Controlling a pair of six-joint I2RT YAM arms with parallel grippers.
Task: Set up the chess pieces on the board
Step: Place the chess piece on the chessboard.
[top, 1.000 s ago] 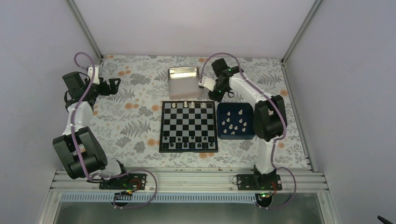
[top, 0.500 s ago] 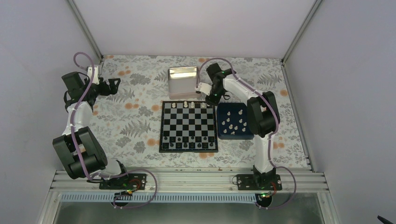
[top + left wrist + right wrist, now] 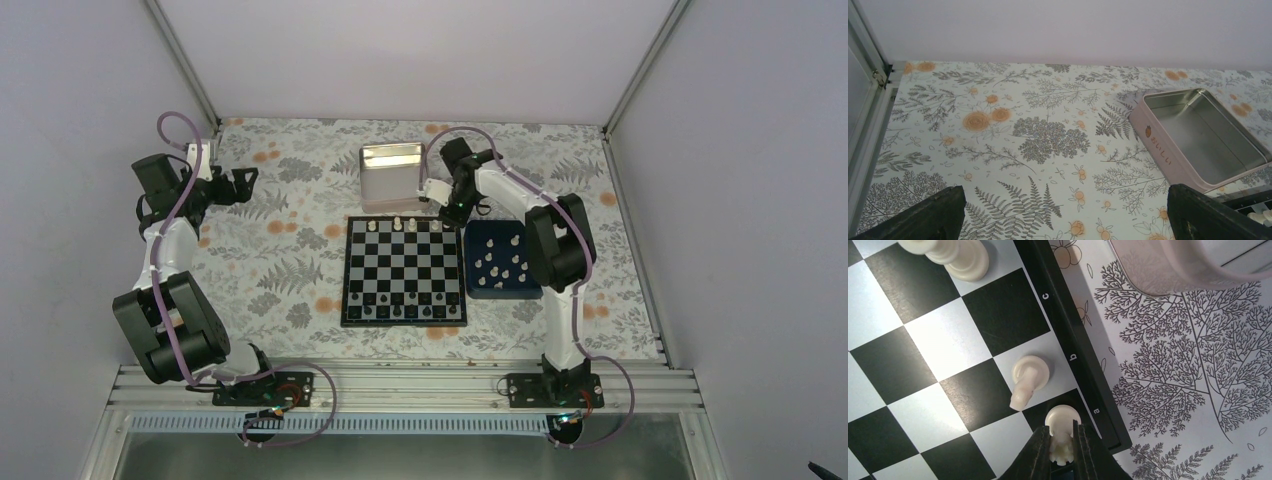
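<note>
Chess piece (image 3: 1063,419), cream, pinched upright between the nearly closed fingers of the right gripper (image 3: 1062,440), directly under the claw. Sits at the corner square of the board (image 3: 1060,325), just beside the knight (image 3: 1029,380), probably to seat it squarely there. Left gripper (image 3: 1064,200) gapes wide, empty, parked well apart near the table's left edge.

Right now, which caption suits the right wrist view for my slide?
The right pincer grips a white chess piece at a corner of the board, beside a second white piece.
</note>
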